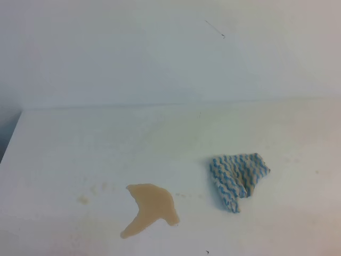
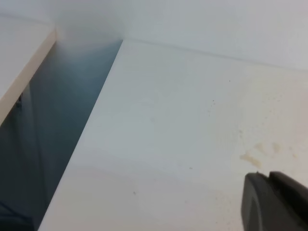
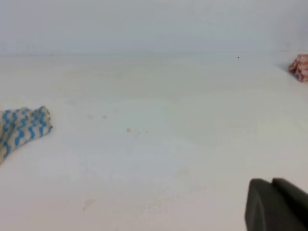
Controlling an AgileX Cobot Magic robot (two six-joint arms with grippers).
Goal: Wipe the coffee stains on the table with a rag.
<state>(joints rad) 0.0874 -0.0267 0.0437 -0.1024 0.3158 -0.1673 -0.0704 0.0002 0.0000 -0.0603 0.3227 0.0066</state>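
Observation:
The coffee stains [image 1: 152, 205] form one tan boomerang-shaped puddle on the white table [image 1: 106, 144], front and left of centre. To its right, a hand's width away, lies the rag [image 1: 238, 176], crumpled, with blue and yellowish zigzag stripes. Its edge also shows at the left of the right wrist view [image 3: 21, 130]. Neither arm appears in the high view. Only the dark tip of my left gripper [image 2: 268, 177] shows, low in its own view, jaws pressed together over bare table. My right gripper [image 3: 271, 182] looks the same, shut on nothing, well right of the rag.
Faint tan specks [image 2: 250, 158] dot the table left of the puddle. The table's left edge drops into a dark gap [image 2: 72, 120], with another pale surface [image 2: 19, 57] beyond it. A red-and-white cloth [image 3: 301, 67] lies far right near the back wall.

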